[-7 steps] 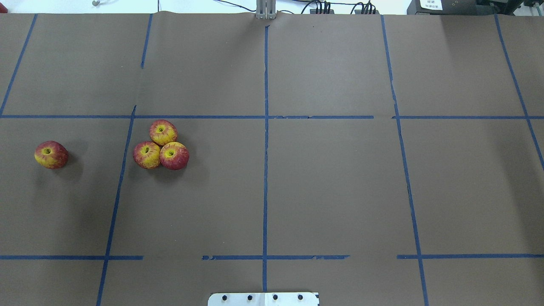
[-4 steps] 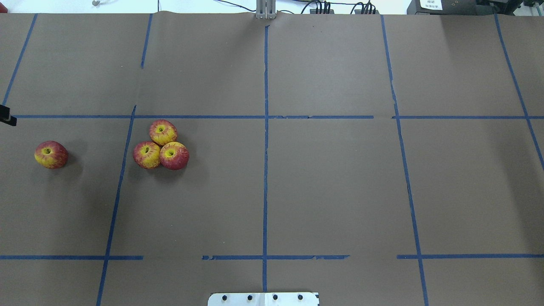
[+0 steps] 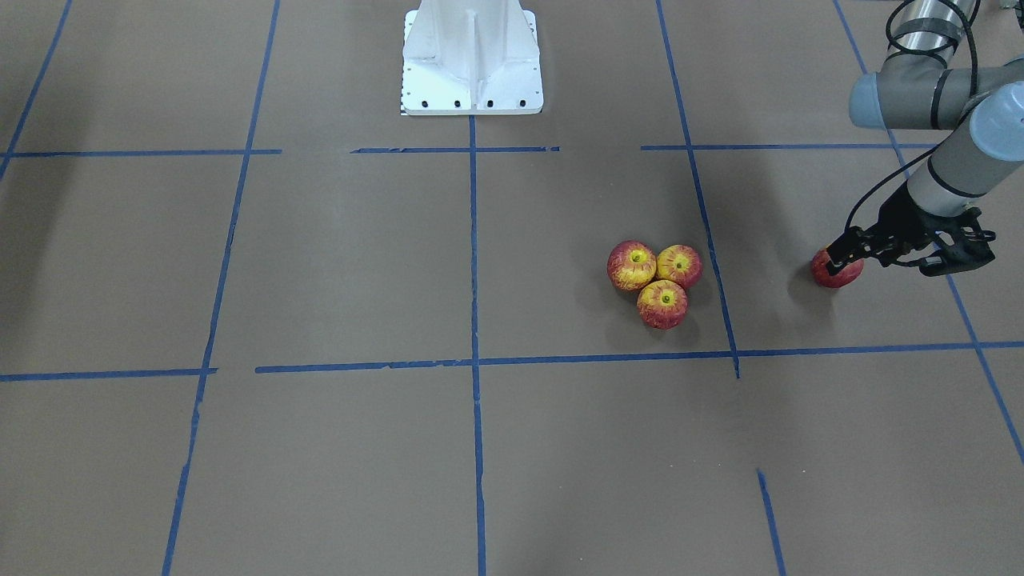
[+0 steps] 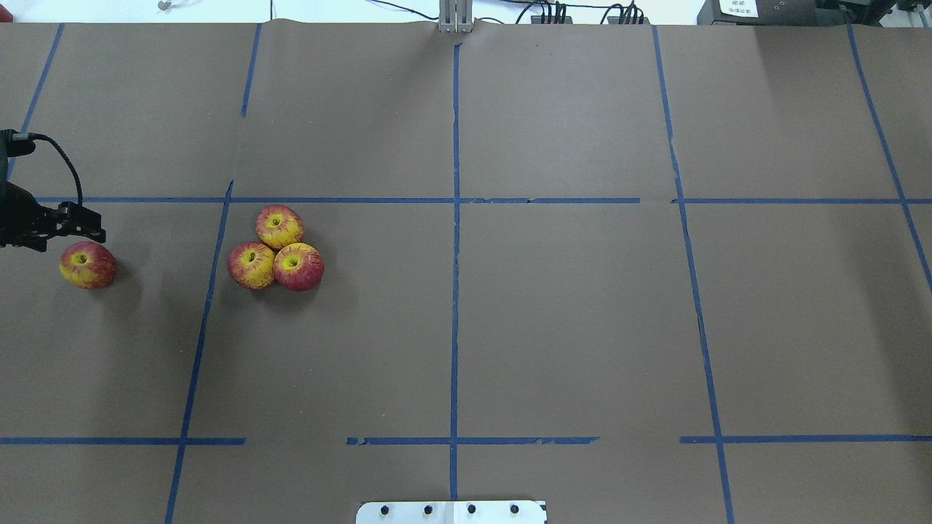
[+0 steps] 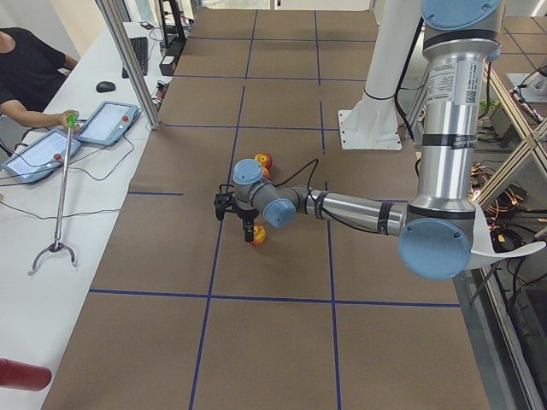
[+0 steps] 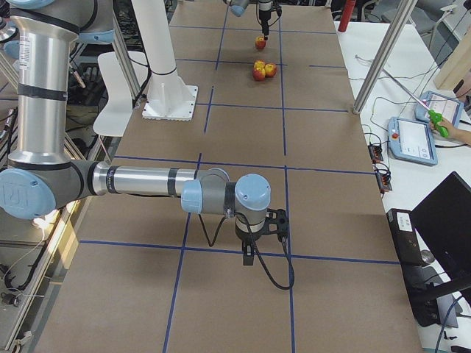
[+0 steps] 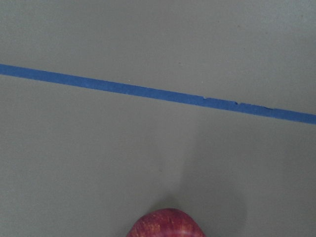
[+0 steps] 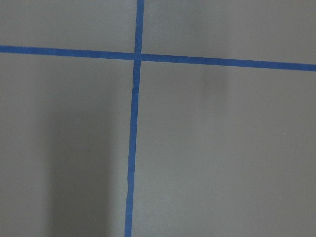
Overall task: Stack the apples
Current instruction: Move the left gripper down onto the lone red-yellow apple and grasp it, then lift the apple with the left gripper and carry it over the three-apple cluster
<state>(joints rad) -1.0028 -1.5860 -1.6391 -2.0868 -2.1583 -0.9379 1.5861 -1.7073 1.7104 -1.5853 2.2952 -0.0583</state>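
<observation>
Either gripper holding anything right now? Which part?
Nothing held. Left gripper hovers by the lone apple, not around it; right gripper empty over the table.

Reaching far out with left gripper (image 4: 89, 224) low, jaws apart; poising right gripper (image 6: 259, 239) downward — jaws open too.

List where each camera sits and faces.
Front-facing: across the table, facing white robot base; left tool at lone red-yellow round apple.
Overhead: behind the base, looking down; left tool at edge.
Exterior left: table end; left arm near.
Exterior right: opposite end; right tool near.
Left wrist: down at apple top.
Right wrist: down at blue tape cross.
First two share the three-apple cluster.
</observation>
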